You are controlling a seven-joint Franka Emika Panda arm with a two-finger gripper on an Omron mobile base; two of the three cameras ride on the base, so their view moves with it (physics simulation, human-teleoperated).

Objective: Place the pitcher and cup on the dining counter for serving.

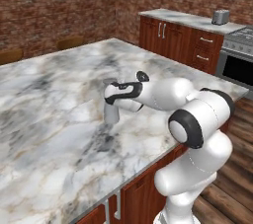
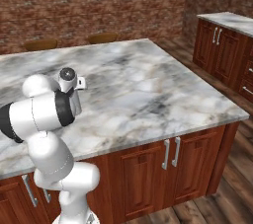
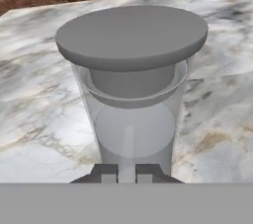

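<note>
Brick-walled kitchen, broad marble dining counter (image 1: 54, 119) in front, red-brown wood sides below. Pitcher (image 3: 132, 94) upright on that counter, near its arm-side edge, well in from the far stools. Gripper (image 3: 126, 172) low against pitcher's wall, jaws pinched nearly together; seemingly clenched on that wall, though contact itself sits under the hand view's bottom edge. Green cup not made out on counter.

Handling, as judgement: tall, slim, top-heavy with dark lid (image 3: 131, 35); smooth translucent wall, likely slick and rigid, tippable. Best held at slight waist under lid rim, square-on, kept vertical; lid possibly loose, so not a lifting point.
</note>
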